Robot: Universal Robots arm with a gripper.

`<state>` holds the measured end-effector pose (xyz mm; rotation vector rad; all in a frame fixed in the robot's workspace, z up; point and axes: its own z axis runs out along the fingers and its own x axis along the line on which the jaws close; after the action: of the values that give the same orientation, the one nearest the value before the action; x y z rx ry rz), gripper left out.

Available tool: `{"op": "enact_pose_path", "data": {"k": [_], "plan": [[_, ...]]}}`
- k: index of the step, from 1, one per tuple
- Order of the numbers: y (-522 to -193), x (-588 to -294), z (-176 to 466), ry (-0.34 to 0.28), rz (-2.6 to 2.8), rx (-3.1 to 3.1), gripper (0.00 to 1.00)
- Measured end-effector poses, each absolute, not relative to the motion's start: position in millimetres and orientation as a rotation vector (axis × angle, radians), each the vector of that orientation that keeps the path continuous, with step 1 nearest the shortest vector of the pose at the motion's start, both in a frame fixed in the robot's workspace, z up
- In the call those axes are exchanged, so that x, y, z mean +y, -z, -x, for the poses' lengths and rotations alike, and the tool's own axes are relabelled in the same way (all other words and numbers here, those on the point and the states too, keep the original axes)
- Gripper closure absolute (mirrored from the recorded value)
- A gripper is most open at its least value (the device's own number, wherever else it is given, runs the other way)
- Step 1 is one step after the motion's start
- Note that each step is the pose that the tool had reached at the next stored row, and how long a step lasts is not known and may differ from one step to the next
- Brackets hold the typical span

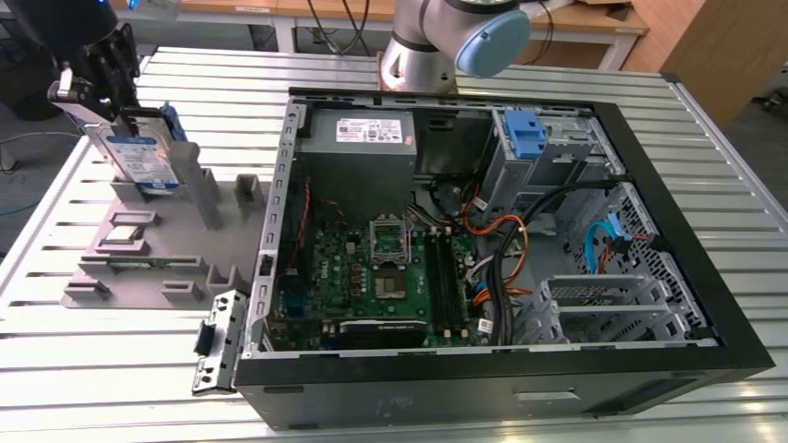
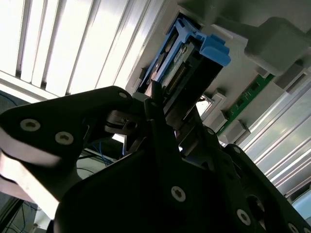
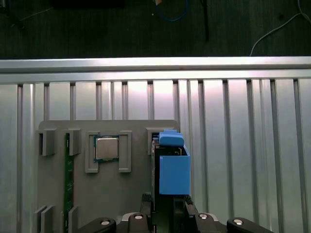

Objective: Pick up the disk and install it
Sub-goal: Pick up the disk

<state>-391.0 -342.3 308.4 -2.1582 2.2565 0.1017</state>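
hand [image 1: 117,115]: narrow, fingers [image 3: 146,211] clamped on either side of the disk's upper end.
disk [image 1: 138,159]: upright on edge at the grey fixture [image 1: 161,268], on the exterior view's left.
fixture: on the slatted table [image 1: 111,369], beside the open computer case [image 1: 689,231].

- The Universal Robots arm [image 1: 431,41] stood on its silver base joint, capped in blue, at the far side of the exterior view.
- Its black gripper [image 1: 113,109] hung at the exterior view's upper left, pointing straight down.
- In the first wrist view, the fingers [image 3: 192,216] sat closed against either side of the disk [image 3: 173,170], at its upper end.
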Motion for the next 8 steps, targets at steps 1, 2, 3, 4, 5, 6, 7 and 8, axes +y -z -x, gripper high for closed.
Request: {"op": "enact_pose_path", "data": {"k": [1,2,3,4,5,6,7,8], "plan": [[-309.6,-342.4,391.0,-0.102,2.158,2.256,0.65],[-311.2,-342.3,391.0,-0.101,2.158,2.256,0.65],[-313.0,-342.3,391.0,-0.101,2.158,2.256,0.65],[-314.9,-342.3,391.0,-0.101,2.158,2.256,0.65],[-316.6,-342.3,391.0,-0.101,2.158,2.256,0.65],[-318.4,-342.3,391.0,-0.101,2.158,2.256,0.65],[-320.3,-342.3,391.0,-0.101,2.158,2.256,0.65],[-322.0,-342.3,391.0,-0.101,2.158,2.256,0.65]]}}
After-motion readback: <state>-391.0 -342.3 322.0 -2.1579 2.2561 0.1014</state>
